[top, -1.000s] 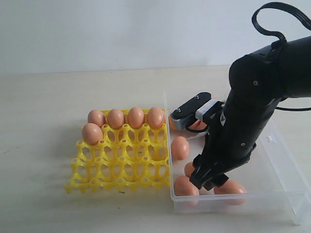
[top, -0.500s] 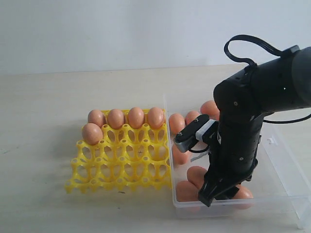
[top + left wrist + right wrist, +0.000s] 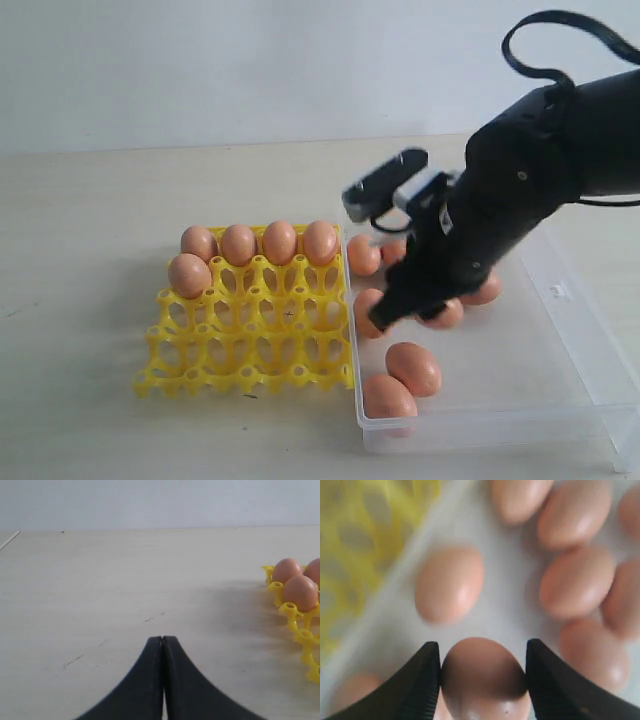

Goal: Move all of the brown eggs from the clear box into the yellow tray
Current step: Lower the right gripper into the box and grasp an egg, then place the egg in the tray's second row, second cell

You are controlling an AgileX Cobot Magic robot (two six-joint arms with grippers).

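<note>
Now higher than before (right arm (image 3: 520,190)), end effector (image 3: 483,655) tight around a brown egg (image 3: 483,682).

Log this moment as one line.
right claw shut on brown egg | over clear box | left claw shut, empty | yellow tray holds five eggs

Eleven cups of the yellow tray (image 3: 250,345) stand open; five brown eggs (image 3: 279,241) fill its far row and the next row's left end. The low wall of the clear box (image 3: 346,285) rises between tray and box. Loose eggs (image 3: 577,580) crowd below my right gripper (image 3: 482,652), which is full with the held egg (image 3: 485,685); the box's near right part shows bare floor. My left gripper (image 3: 162,647) faces open table (image 3: 100,580).
</note>
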